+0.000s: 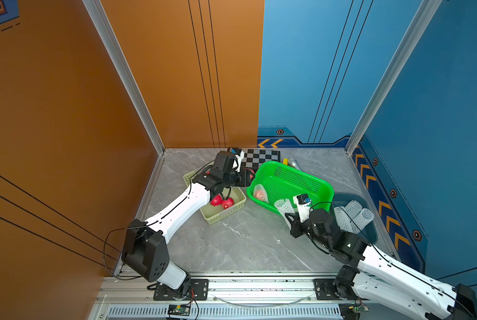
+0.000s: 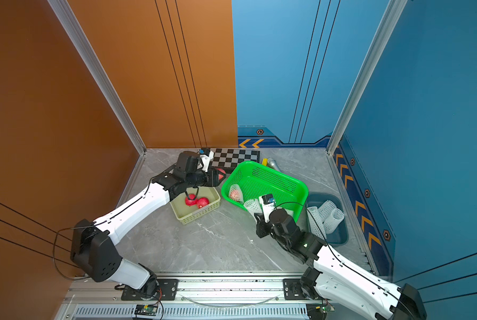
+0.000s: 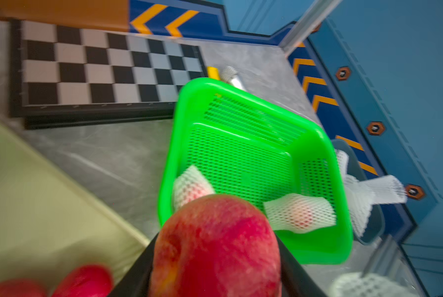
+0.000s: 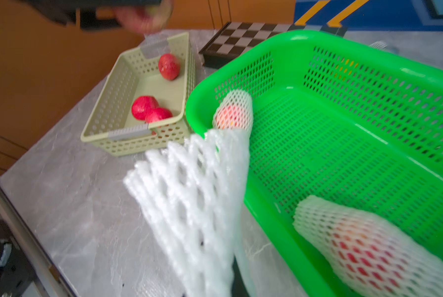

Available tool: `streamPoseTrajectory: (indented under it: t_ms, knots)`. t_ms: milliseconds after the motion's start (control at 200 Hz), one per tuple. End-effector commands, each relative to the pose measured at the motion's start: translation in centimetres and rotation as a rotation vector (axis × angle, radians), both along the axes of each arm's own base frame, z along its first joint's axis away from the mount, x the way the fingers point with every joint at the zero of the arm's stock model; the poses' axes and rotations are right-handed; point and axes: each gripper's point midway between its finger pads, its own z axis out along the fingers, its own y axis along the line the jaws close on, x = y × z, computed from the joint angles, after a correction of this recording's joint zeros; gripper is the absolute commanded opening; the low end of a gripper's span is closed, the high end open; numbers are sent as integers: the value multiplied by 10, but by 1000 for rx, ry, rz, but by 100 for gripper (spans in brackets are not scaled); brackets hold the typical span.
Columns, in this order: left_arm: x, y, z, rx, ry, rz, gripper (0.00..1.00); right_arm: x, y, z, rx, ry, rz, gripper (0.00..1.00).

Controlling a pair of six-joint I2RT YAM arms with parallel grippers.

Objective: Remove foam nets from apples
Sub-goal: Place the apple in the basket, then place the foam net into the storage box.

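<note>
Both top views show my left gripper (image 1: 246,177) closed partway around a bare apple (image 1: 250,175), held in the air between the beige basket (image 1: 220,216) and the green basket (image 1: 327,191). Two loose apples (image 1: 222,201) show in the beige basket past my forearm. My right gripper (image 1: 289,219) is pinched fully together on an empty foam net (image 1: 282,206) at the green basket's near rim. The sleeve's long axis runs from my jaws toward the far left, with its open mouth pointing away from me. A netted apple (image 1: 260,193) sits in that basket's near-left corner, its narrow end pointing to the far wall. Three empty nets (image 1: 353,216) lie fanned in the blue bin (image 1: 369,233) to the right.

From my left wrist, the bare apple (image 3: 215,246) fills the gap between my black fingers (image 3: 295,270), touching both. Beyond it, a second netted apple (image 3: 300,212) lies on its side, its long axis along the green basket's wall.

From my right wrist, the empty foam net (image 4: 194,195) stretches out from my jaws and hides them. Its free end reaches the rim beside the corner netted apple (image 4: 233,113), which stands nearly upright. Three apples (image 4: 144,107) rest in the beige basket.
</note>
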Motion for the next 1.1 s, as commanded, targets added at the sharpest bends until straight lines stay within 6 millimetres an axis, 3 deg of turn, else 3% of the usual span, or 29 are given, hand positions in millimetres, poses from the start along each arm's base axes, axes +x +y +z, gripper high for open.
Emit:
streamPoseTrajectory:
  t_ms: [0,95,225,446,586,661,741,861,921,991,1047,1097]
  knots:
    - [0,57,-48,169,118,174,40,-2,-25,1,-67,87,-26,0]
    - [9,82,-69,222,171,242,40,6,-51,15,-92,94,-108,0]
    - [24,101,-85,279,204,302,43,15,-95,25,-110,135,-252,0]
    - [49,103,-121,289,287,298,55,26,-184,25,-70,284,-553,0]
    - [55,99,-125,280,298,299,68,21,-235,23,-126,366,-739,0]
    - [56,97,-124,278,294,299,83,22,-250,15,-173,398,-802,0]
    - [54,96,-120,269,288,296,93,28,-257,2,-176,440,-829,0]
    - [50,97,-107,254,265,298,100,34,-265,-17,-177,474,-863,2]
    - [46,97,-99,243,251,298,98,34,-271,-26,-176,489,-883,8]
    - [41,93,-87,217,235,281,98,35,-275,-35,-165,507,-895,28]
    - [38,79,-76,175,210,227,98,34,-279,-41,-166,525,-906,47]
    - [32,55,-62,134,166,124,98,33,-282,-46,-167,536,-915,59]
